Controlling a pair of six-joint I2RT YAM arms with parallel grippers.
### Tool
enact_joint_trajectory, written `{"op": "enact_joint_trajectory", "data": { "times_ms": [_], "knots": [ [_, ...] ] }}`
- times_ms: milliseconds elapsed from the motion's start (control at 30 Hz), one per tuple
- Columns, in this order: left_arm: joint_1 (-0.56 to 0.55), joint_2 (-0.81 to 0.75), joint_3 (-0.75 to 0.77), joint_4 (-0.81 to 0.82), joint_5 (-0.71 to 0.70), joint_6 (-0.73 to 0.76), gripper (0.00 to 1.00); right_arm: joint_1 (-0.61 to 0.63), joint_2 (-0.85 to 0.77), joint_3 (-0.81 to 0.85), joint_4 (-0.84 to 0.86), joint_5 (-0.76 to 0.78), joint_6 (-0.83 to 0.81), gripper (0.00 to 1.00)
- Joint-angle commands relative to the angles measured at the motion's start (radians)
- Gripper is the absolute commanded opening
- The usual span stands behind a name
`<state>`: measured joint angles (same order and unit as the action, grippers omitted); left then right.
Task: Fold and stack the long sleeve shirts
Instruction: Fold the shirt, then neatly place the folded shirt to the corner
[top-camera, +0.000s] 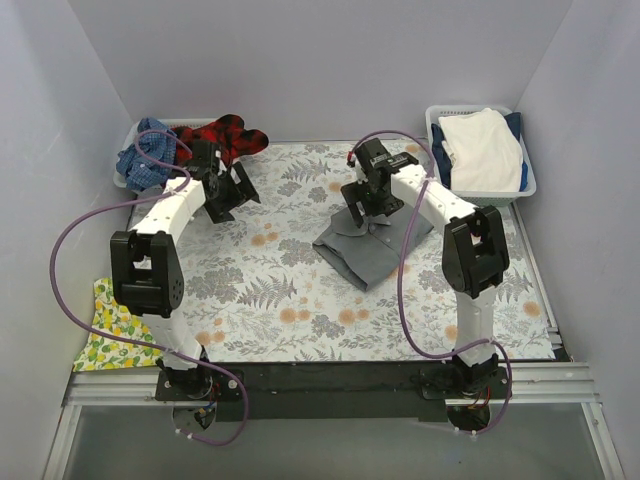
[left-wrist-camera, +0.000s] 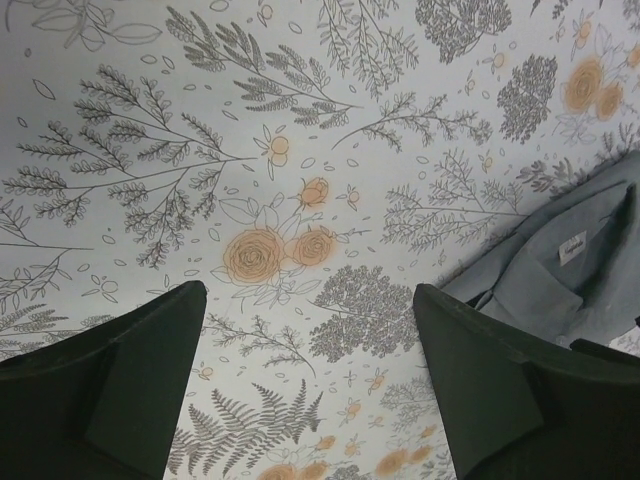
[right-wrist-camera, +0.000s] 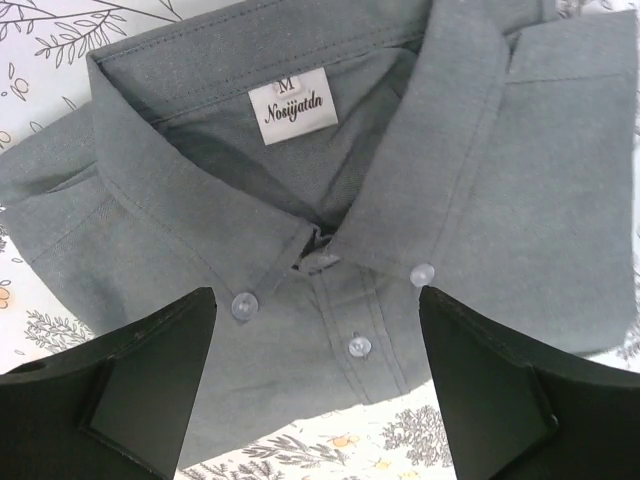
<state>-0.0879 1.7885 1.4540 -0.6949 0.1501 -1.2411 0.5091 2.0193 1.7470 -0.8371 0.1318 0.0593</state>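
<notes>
left gripper (left-wrist-camera: 308, 300) jaws spread over fern-print cover (left-wrist-camera: 150, 150), upper left in top view | right gripper (right-wrist-camera: 318, 335) jaws spread above folded grey shirt (right-wrist-camera: 480, 180) collar, right of centre

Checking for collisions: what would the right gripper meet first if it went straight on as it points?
Probably the grey shirt, near its buttoned collar; the open right gripper points squarely at it. The gap to the cloth is unclear.

Even, diffuse white light from overhead; no glare. Faint soft shadow along the shirt (top-camera: 375, 245) on the tabletop (top-camera: 280, 290). Overhead view sharp. Right wrist view crisp, label (right-wrist-camera: 292, 108) legible; near fingers (right-wrist-camera: 130, 400) dark, detail lost.
</notes>
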Motion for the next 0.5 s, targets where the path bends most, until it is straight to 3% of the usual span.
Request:
{"op": "enact_joint_trajectory", "data": {
  "times_ms": [0, 200, 467],
  "knots": [
    [-0.016, -0.074, -0.021, 0.012, 0.042, 0.028, 0.86, -0.033, 0.047, 0.029, 0.027, -0.126, -0.090, 0.91],
    [-0.027, -0.081, -0.044, 0.012, 0.051, 0.032, 0.86, -0.046, 0.062, -0.084, 0.021, -0.100, -0.067, 0.88],
    [-0.033, -0.083, -0.032, 0.002, 0.049, 0.042, 0.86, -0.032, 0.015, -0.271, 0.053, -0.173, 0.109, 0.84]
  ]
}}
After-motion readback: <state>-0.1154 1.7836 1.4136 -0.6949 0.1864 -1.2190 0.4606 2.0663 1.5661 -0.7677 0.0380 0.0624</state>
